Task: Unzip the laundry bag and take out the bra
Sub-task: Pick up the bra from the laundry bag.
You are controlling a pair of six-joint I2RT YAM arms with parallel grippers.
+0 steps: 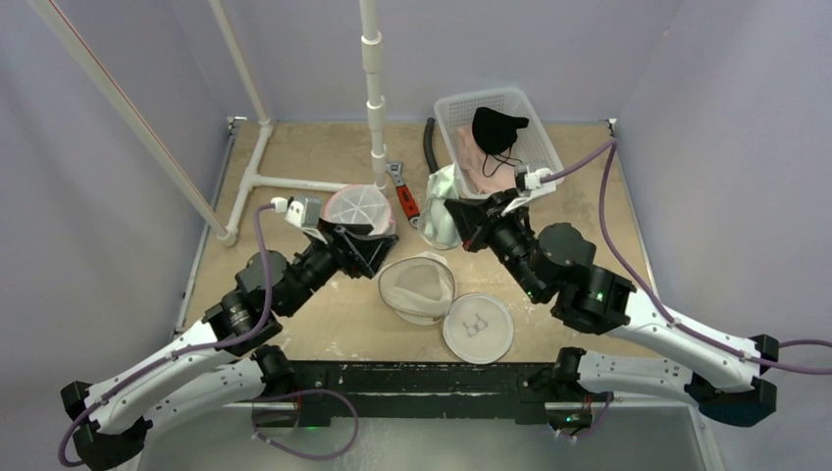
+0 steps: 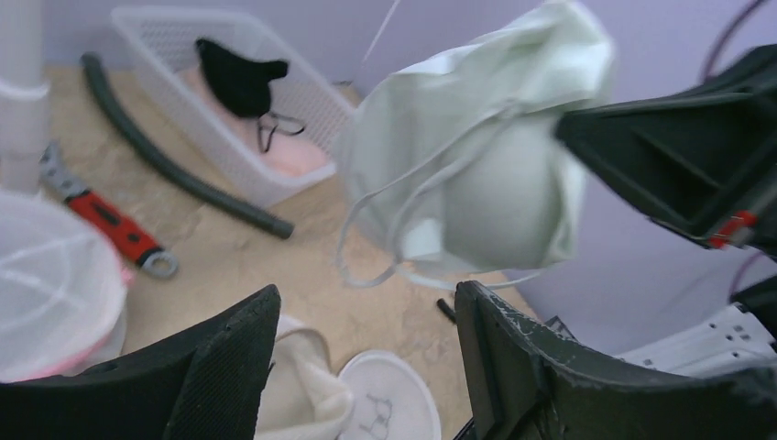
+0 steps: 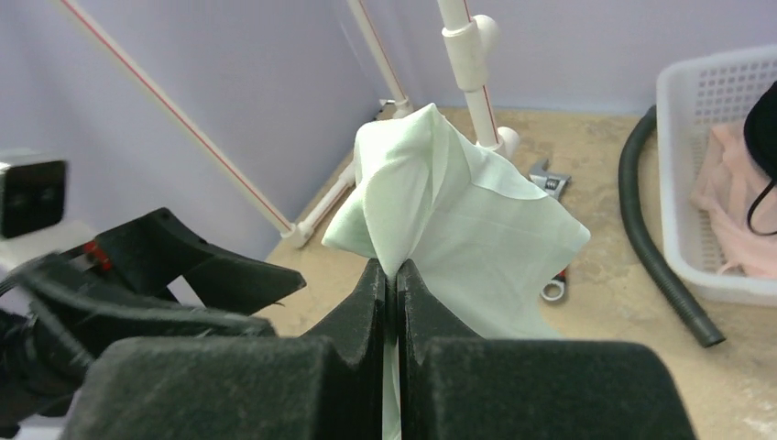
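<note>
Right gripper (image 3: 391, 272) is pinched tight on the pale green fabric bra (image 3: 458, 220), holding it up at about 12 o'clock from the open white mesh laundry bag (image 1: 417, 285). Left gripper (image 2: 366, 307) is spread wide, holding nothing.

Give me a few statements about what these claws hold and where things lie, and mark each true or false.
1. The right gripper pinches a pale green bra. True.
2. The left gripper grips the bra too. False: its jaws stand open, on nothing.
3. The white basket holds a black garment and a pink garment. True.
4. The red wrench lies in the basket. False: it lies on the table, outside the basket.
</note>
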